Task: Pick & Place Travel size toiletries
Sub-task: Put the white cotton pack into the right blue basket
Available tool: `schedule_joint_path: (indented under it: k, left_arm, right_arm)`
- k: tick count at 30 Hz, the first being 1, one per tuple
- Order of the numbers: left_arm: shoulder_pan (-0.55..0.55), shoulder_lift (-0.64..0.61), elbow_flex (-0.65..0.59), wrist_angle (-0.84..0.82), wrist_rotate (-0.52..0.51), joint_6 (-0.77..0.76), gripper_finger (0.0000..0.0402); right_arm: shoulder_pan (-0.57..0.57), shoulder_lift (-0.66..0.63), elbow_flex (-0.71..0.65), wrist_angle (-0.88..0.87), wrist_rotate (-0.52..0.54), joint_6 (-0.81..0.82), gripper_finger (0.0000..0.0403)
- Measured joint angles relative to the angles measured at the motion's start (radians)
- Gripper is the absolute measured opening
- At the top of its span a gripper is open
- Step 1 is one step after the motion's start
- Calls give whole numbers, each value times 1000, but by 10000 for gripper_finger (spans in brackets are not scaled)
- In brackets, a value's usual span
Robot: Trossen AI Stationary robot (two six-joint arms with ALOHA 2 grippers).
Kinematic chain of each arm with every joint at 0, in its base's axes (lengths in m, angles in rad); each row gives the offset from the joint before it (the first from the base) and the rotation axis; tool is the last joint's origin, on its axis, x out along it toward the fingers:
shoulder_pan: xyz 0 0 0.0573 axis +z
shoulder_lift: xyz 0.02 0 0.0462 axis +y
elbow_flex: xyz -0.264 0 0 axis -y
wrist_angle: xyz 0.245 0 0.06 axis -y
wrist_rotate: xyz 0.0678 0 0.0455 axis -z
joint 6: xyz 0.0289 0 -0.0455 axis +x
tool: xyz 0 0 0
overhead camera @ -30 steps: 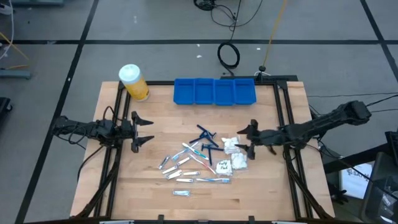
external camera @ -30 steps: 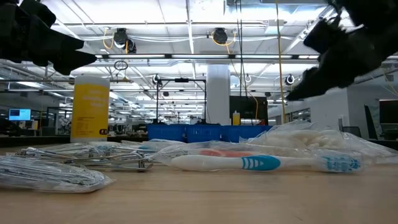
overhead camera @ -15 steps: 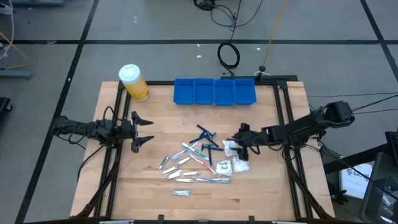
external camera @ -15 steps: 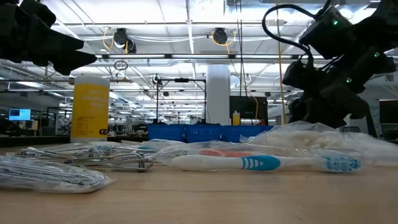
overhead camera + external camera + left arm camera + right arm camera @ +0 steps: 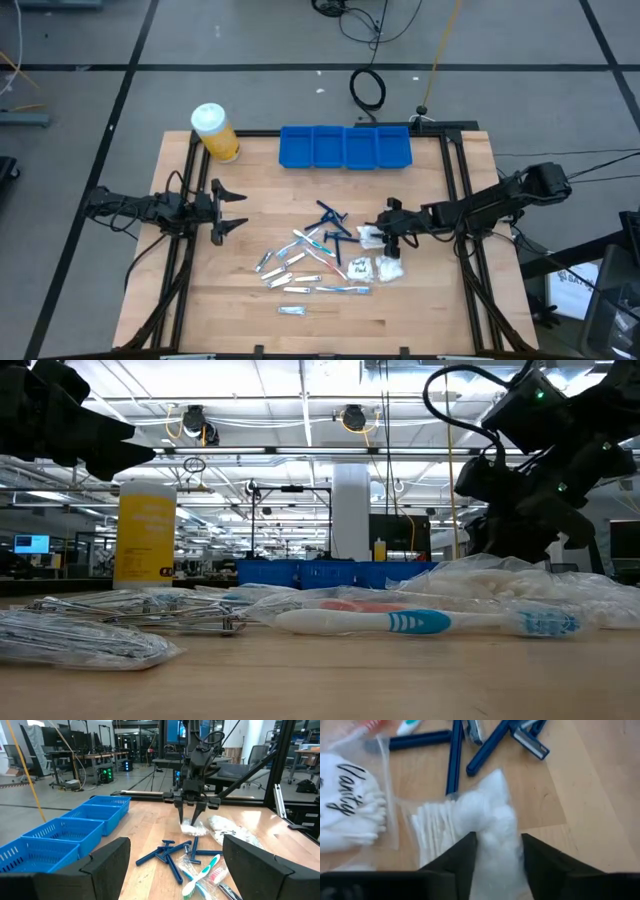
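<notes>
The toiletries lie in a loose pile point(image 5: 320, 258) on the wooden table: dark blue razors point(image 5: 330, 222), toothbrushes point(image 5: 420, 622), nail clippers and white plastic-wrapped packets. My right gripper point(image 5: 385, 240) points down at the pile's right edge and is shut on a white packet of cotton swabs point(image 5: 490, 815). That packet also shows in the left wrist view point(image 5: 192, 826). A packet printed "Vanity" point(image 5: 350, 810) lies beside it. My left gripper point(image 5: 240, 209) waits open and empty, left of the pile. My right gripper pinches the white packet's bunched end point(image 5: 496, 837) between its two fingers point(image 5: 462, 857). The fingers come from above, slanting down from the table's right side. The packet rests on the table, and its plastic bulges up in front of the fingers.
A blue compartment tray point(image 5: 345, 147) stands at the far edge. A yellow white-capped jar point(image 5: 215, 132) stands at the far left corner. Black frame rails point(image 5: 455, 180) run along both sides of the table. Bare wood shows between the pile and the tray.
My right gripper has gone toward the table's left edge and down onto the white packet, tipping its fingers downward. In the last half second it has kept moving slowly.
</notes>
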Motion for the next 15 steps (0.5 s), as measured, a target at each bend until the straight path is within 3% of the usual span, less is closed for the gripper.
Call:
schedule_joint_path:
  k: [10,15]
  left_arm:
    - [0,0,0,0,0,0,310]
    - [0,0,0,0,0,0,310]
  right_arm:
    - [-48,-95,0,14,2,-26,30]
    - [-90,-170,0,31,9,-58,3]
